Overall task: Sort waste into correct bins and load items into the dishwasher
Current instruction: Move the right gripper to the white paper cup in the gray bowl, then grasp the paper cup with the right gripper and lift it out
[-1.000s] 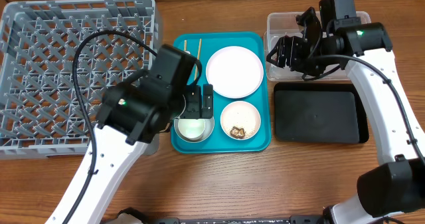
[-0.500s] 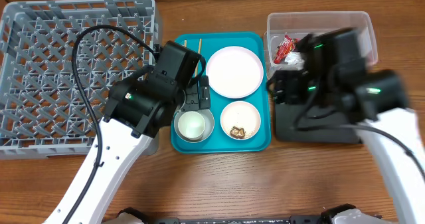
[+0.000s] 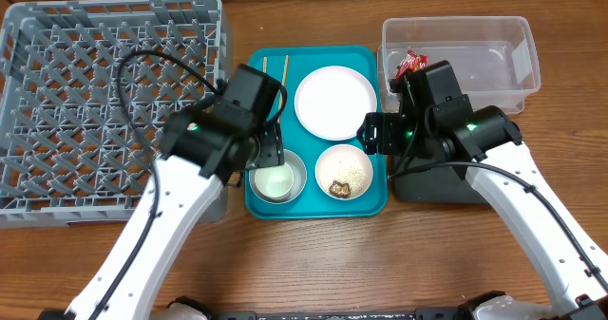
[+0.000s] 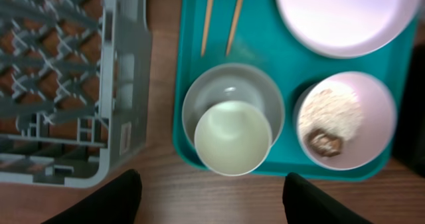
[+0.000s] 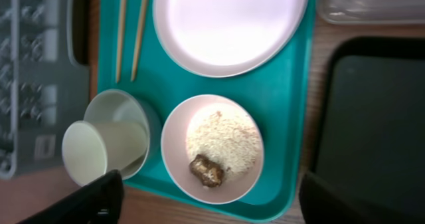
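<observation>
Grey plastic fills the left of the worktop (image 3: 380, 263): the dish rack (image 3: 95, 102), pegs bare. Just right of it lies the teal tray (image 5: 285, 98), then the clear tub (image 3: 494, 49) at the far right, and the black tray (image 5: 372, 111) in front of the tub. The left pincer (image 4: 209, 204) hangs above the teal tray's front edge, fingers spread well apart, gripping nothing. The right pincer (image 5: 222, 207) hovers at that tray's right edge, spread wide and empty. On the teal tray, the white plate (image 3: 334, 102) lies at the back. The steel-grey bowl (image 4: 226, 84) is front left, the pinkish-white bowl (image 4: 382, 94) front right. The white cup (image 4: 232, 137) leans inside the steel-grey bowl. Two chopsticks (image 4: 208, 18) lie side by side, back left. The red-and-white wrapper (image 3: 410, 62) shows in the tub's left end. Rice (image 4: 330, 111) and the brown morsel (image 4: 323, 141) sit in the pinkish-white bowl.
</observation>
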`<state>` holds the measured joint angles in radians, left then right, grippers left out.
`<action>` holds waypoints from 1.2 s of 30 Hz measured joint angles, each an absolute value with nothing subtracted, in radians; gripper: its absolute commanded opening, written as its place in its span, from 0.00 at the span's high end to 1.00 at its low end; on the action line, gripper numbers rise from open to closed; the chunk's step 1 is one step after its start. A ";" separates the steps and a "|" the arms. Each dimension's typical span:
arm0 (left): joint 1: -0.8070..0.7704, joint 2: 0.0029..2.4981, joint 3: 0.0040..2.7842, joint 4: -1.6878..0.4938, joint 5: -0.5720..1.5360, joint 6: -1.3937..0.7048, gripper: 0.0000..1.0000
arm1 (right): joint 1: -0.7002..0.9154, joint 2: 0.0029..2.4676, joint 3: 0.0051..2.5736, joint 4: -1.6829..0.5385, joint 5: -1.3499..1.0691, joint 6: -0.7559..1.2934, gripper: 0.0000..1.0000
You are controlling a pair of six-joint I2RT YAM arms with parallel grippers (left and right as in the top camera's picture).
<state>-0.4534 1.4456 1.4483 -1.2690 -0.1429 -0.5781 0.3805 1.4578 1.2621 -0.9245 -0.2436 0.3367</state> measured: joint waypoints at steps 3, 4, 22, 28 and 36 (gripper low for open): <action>-0.443 1.474 1.417 -1.270 -0.130 -0.596 0.27 | 0.400 1.458 1.262 -0.898 -0.320 0.339 0.27; -0.436 1.475 1.413 -1.267 -0.127 -0.601 0.25 | 0.422 1.458 1.262 -0.889 -0.339 0.337 0.28; -0.126 1.307 1.412 -1.324 0.025 -0.538 0.14 | 0.728 1.692 1.262 -0.755 -0.262 0.316 0.38; -0.109 1.277 1.412 -1.337 0.055 -0.513 0.12 | 0.742 1.758 1.262 -0.661 -0.263 0.355 0.55; -0.109 1.277 1.412 -1.366 0.068 -0.494 0.11 | 0.742 1.830 1.262 -0.619 -0.249 0.406 0.69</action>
